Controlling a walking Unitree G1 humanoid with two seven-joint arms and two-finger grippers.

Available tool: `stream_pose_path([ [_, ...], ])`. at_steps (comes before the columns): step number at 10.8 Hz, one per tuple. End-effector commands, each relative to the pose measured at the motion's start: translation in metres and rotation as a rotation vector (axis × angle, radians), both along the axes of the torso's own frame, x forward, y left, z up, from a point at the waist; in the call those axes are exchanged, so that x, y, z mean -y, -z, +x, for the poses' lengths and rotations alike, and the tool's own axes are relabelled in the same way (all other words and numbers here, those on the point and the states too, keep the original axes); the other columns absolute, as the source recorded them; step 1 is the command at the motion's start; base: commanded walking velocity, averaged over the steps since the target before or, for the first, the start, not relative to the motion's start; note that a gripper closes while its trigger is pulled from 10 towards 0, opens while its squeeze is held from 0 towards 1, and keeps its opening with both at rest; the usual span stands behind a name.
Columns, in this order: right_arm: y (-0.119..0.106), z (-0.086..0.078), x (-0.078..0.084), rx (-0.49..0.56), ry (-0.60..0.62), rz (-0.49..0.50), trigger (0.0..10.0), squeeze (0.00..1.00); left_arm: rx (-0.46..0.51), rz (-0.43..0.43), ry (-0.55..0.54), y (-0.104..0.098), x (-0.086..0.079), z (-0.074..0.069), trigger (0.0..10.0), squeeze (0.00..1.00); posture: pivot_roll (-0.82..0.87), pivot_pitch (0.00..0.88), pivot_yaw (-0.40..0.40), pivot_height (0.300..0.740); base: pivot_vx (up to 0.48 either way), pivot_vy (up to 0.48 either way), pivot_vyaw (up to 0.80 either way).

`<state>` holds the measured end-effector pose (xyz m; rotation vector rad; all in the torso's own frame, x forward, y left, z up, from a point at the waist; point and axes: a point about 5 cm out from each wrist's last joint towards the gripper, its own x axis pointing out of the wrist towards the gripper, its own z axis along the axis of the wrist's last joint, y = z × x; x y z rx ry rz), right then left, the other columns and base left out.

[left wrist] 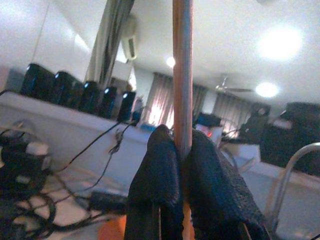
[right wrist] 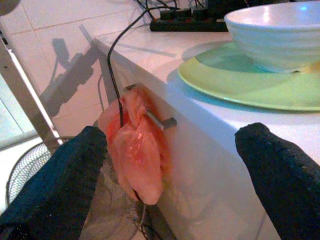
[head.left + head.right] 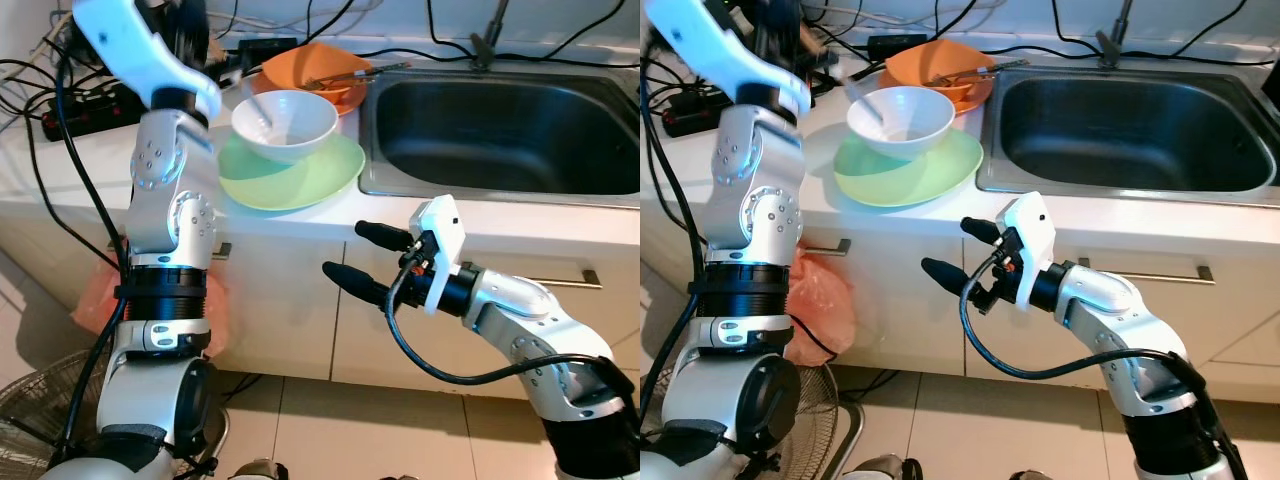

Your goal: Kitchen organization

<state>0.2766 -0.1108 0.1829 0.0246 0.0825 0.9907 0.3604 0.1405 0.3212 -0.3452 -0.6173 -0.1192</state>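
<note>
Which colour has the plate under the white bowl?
Light green. The plate under the white bowl shows best in the right eye view.

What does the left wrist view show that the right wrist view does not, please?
Left wrist view: the left pincer shut on a wooden stick, with ceiling lights and a ceiling fan behind. Right wrist view: the open right pincer facing a green plate, a white bowl on it, and an orange bag hanging from a drawer handle. Both: black cables.
</note>
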Motion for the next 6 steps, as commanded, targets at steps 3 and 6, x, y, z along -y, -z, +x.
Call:
stream_pose_path([
  [3,-0.02,0.022,0.016,0.092,0.205,0.06,10.0,0.76,-0.005,0.106,0.148,0.016,0.046,-0.011,0.0,0.0,0.0,0.039,0.085,0.74,0.0,0.0,-0.27],
  [6,-0.029,0.028,0.022,0.126,0.256,0.098,10.0,0.77,-0.029,0.187,0.157,0.038,0.061,-0.016,0.0,0.0,-0.01,0.041,0.074,0.74,0.0,0.0,-0.27],
])
